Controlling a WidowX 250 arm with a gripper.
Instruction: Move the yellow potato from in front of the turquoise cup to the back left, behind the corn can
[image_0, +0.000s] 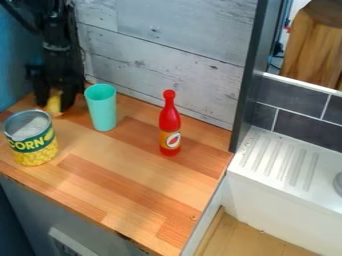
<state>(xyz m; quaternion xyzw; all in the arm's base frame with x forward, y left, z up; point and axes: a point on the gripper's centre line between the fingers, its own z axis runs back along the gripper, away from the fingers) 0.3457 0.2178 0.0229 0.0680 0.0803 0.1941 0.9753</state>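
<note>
The black gripper (55, 100) hangs low at the upper left, its fingers apart at the back corner of the wooden counter. A small yellow thing (53, 104) is between them, partly hidden; whether they touch it cannot be made out. Right of the gripper stands an upright turquoise cup (101, 108). In front of it, toward the left edge, is an opened corn can (32, 142) with a green and yellow label. A red bottle (170, 125) with an orange label stands upright farther right.
The wooden counter (127, 170) ends at a front edge and a right edge. A pale plank wall (167, 45) rises behind it, with a dark upright post (250, 85) at its right end. Beyond the right edge is a white ribbed sink unit (280, 160).
</note>
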